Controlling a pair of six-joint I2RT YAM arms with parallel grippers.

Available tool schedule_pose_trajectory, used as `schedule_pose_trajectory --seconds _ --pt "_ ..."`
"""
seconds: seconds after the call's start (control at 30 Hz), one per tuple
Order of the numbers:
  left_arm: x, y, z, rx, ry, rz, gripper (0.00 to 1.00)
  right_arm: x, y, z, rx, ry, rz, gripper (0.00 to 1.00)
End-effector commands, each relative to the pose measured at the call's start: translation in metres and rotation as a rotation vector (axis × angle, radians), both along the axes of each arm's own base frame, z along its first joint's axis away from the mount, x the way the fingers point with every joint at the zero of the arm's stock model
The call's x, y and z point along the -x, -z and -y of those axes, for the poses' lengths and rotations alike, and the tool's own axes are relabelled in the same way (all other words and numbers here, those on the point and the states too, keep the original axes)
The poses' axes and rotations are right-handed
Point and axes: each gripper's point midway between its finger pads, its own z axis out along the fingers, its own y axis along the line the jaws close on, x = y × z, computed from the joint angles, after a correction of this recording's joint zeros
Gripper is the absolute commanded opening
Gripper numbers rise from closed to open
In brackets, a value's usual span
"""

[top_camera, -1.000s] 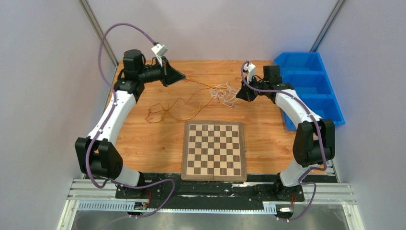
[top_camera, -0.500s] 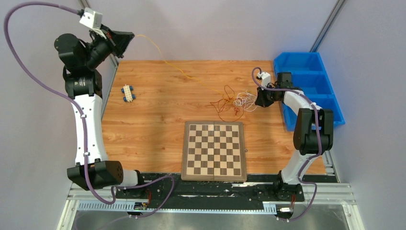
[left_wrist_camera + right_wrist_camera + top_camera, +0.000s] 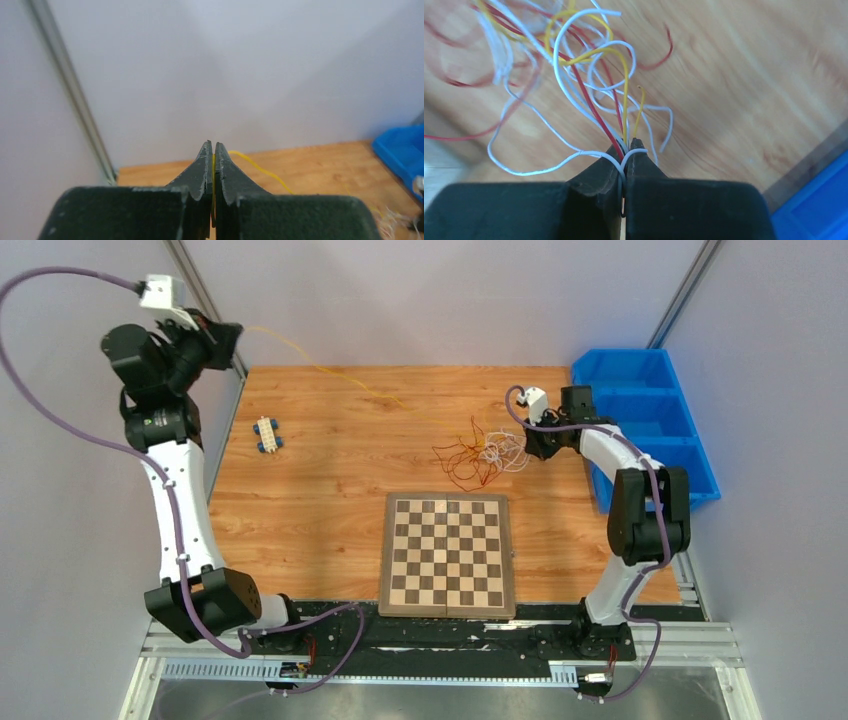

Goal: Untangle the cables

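Red, white and yellow wires make up the cables, a small loose knot of very thin loops. It lies on the wooden table, just beyond the far right corner of the chessboard. From above, red loops spread on the knot's left side and white ones bunch on its right. The right wrist view shows the strands crossing over and under one another in open curls against the wood.

The right gripper sits low at the knot's right edge. Its jaws are pressed together on several strands, white, red and yellow, which run into the slit between its fingers.

The left gripper is raised high at the far left corner, close to the wall and the metal frame post. Its jaws are closed on one yellow strand. That strand arcs down over the far edge of the table towards the knot, but it grows too faint to follow all the way.

The blue bin lines the right edge, just beside the right arm, so little room lies on that side. A wide stretch of bare wood runs from the knot to the left edge. Only a small blue-and-white piece sits there, near that edge. The chessboard fills the near middle.
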Motion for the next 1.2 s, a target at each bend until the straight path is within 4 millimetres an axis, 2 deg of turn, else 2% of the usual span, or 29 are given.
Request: schedule_pose_trajectory --seconds 0.0,0.03,0.07,0.1,0.13,0.17,0.2,0.27,0.4,0.47,0.53,0.57,0.6,0.63,0.67,0.7,0.73,0.77,0.8,0.83,0.93,0.97,1.03,1.07,1.13,1.17 --pt "0.048 -0.123 -0.022 -0.051 -0.128 0.290 0.00 -0.005 0.044 0.059 0.152 0.105 -0.073 0.00" --pt "0.063 -0.150 -0.019 -0.064 -0.135 0.349 0.00 -0.008 0.046 0.059 0.152 0.105 -0.075 0.00" --pt "0.067 -0.159 -0.026 -0.071 -0.159 0.368 0.00 -0.009 0.049 0.059 0.151 0.104 -0.079 0.00" --pt "0.083 -0.185 -0.024 -0.079 -0.181 0.432 0.00 -0.011 0.051 0.060 0.151 0.106 -0.083 0.00" --pt "0.087 -0.193 -0.035 -0.077 -0.217 0.449 0.00 -0.012 0.053 0.060 0.154 0.108 -0.087 0.00" --pt "0.098 -0.211 -0.035 -0.058 -0.226 0.495 0.00 -0.013 0.056 0.061 0.159 0.111 -0.090 0.00" --pt "0.107 -0.220 -0.042 -0.055 -0.255 0.520 0.00 -0.015 0.057 0.063 0.165 0.113 -0.092 0.00" --pt "0.122 -0.236 -0.046 -0.028 -0.272 0.567 0.00 -0.018 0.058 0.064 0.167 0.122 -0.093 0.00" --pt "0.135 -0.247 -0.043 -0.059 -0.287 0.617 0.00 -0.025 0.048 0.052 0.129 0.125 -0.083 0.00" --pt "0.132 -0.244 -0.038 -0.018 -0.238 0.597 0.00 -0.029 0.040 0.043 0.109 0.110 -0.069 0.00" --pt "0.119 -0.227 -0.029 0.046 -0.136 0.532 0.00 -0.033 0.028 0.031 0.066 0.095 -0.052 0.00" --pt "0.107 -0.207 -0.027 0.070 -0.083 0.472 0.00 -0.034 0.018 0.023 0.025 0.080 -0.041 0.00" --pt "0.104 -0.199 -0.022 0.077 -0.045 0.456 0.00 -0.034 0.010 0.017 -0.010 0.070 -0.031 0.00" --pt "0.091 -0.173 -0.015 0.090 0.011 0.384 0.00 -0.033 0.002 0.000 -0.041 0.036 -0.023 0.00" --pt "0.078 -0.148 -0.017 0.104 0.022 0.323 0.00 -0.032 -0.006 -0.014 -0.074 0.009 -0.024 0.00" --pt "0.080 -0.139 -0.002 0.096 0.072 0.299 0.00 -0.030 -0.016 -0.026 -0.111 -0.016 -0.026 0.00" --pt "0.073 -0.119 0.000 0.107 0.101 0.255 0.00 -0.029 -0.026 -0.038 -0.155 -0.040 -0.026 0.00" --pt "0.077 -0.117 0.010 0.102 0.126 0.256 0.00 -0.028 -0.037 -0.051 -0.197 -0.064 -0.020 0.01" --pt "0.078 -0.110 0.019 0.099 0.160 0.246 0.00 -0.027 -0.047 -0.062 -0.237 -0.085 -0.018 0.07" --pt "0.079 -0.108 0.022 0.092 0.175 0.246 0.00 -0.024 -0.054 -0.073 -0.274 -0.113 -0.021 0.19" --pt "0.081 -0.103 0.038 0.093 0.242 0.228 0.00 -0.011 -0.065 -0.093 -0.323 -0.185 -0.074 0.70" --pt "0.082 -0.103 0.042 0.103 0.264 0.226 0.00 -0.006 -0.068 -0.095 -0.330 -0.201 -0.099 0.79" --pt "0.082 -0.099 0.054 0.109 0.322 0.209 0.00 -0.002 -0.082 -0.097 -0.343 -0.220 -0.115 0.87" --pt "0.082 -0.095 0.064 0.110 0.362 0.195 0.00 0.000 -0.096 -0.101 -0.363 -0.245 -0.100 0.89" --pt "0.082 -0.087 0.081 0.114 0.427 0.175 0.00 0.008 -0.138 -0.114 -0.441 -0.307 -0.045 0.96" --pt "0.082 -0.085 0.087 0.115 0.450 0.169 0.00 0.015 -0.159 -0.127 -0.494 -0.360 -0.023 0.99"
